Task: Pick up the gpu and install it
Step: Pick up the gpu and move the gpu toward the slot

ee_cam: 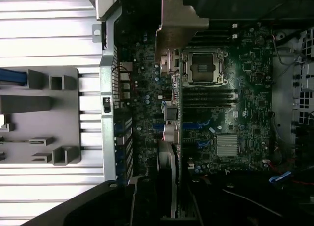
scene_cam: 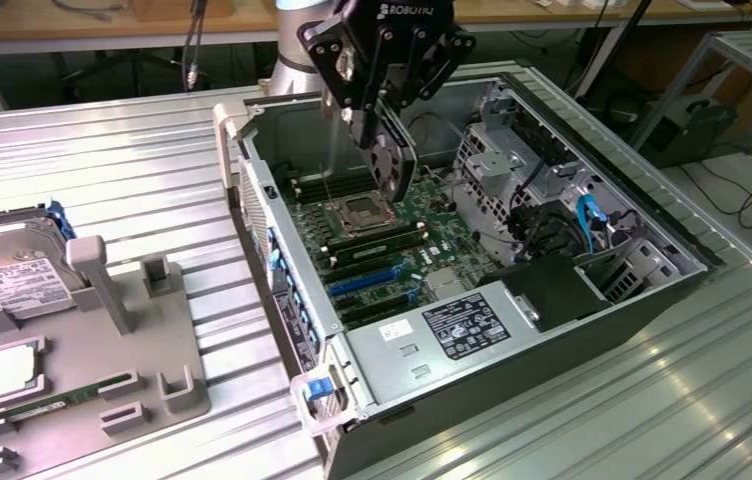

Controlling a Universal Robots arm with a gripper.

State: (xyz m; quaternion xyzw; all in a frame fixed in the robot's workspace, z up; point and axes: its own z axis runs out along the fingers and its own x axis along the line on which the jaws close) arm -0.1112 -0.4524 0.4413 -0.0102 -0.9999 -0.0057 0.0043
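Note:
My gripper (scene_cam: 376,112) hangs over the open computer case (scene_cam: 643,215) and is shut on the gpu (scene_cam: 391,165), a thin dark card that hangs upright, edge down, above the motherboard (scene_cam: 390,250). The card's lower edge is above the CPU socket (scene_cam: 353,212), clear of the board. The blue expansion slots (scene_cam: 365,280) lie nearer the case's rear. In the wrist view the gpu (ee_cam: 174,132) shows edge-on, running away from my gripper (ee_cam: 173,199), with its silver bracket (ee_cam: 179,27) at the far end beside the CPU socket (ee_cam: 203,66).
A grey parts holder (scene_cam: 109,350) stands at the exterior view's left with a hard drive (scene_cam: 16,275), a square chip (scene_cam: 5,372) and a green memory stick (scene_cam: 63,403). The power supply (scene_cam: 463,325), drive cages (scene_cam: 503,170) and cables (scene_cam: 590,225) crowd the case.

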